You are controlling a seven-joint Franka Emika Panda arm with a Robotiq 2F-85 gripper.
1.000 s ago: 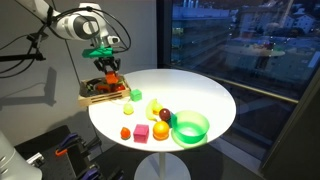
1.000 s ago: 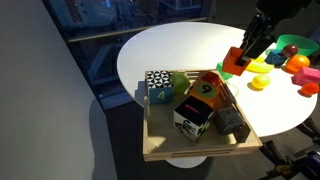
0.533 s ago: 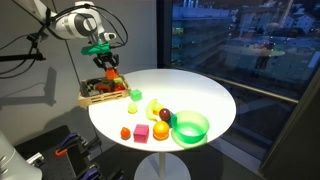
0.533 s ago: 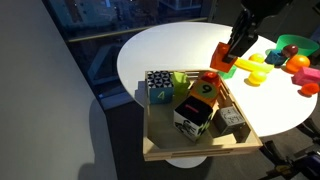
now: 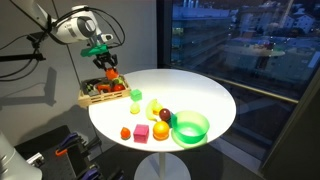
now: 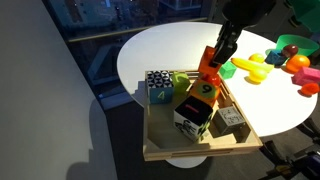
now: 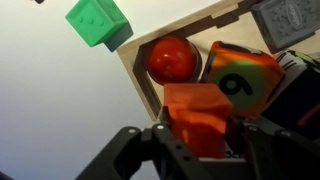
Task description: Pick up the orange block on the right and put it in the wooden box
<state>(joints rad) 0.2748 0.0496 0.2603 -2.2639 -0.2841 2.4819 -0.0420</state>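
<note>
My gripper is shut on the orange block, a small orange-red piece with flat faces. In an exterior view the block hangs just above the far corner of the wooden box. The box is a shallow slatted crate at the table's edge, also seen in an exterior view. It holds a patterned cube, a numbered cube, a red ball and other pieces. The gripper is over the box.
On the round white table stand a green bowl, a pink cube, an orange ball, a yellow banana-shaped toy and a green block. The table edge drops off past the box.
The gripper has shifted the orange block a little over the box, and now holds it above the box's corner.
</note>
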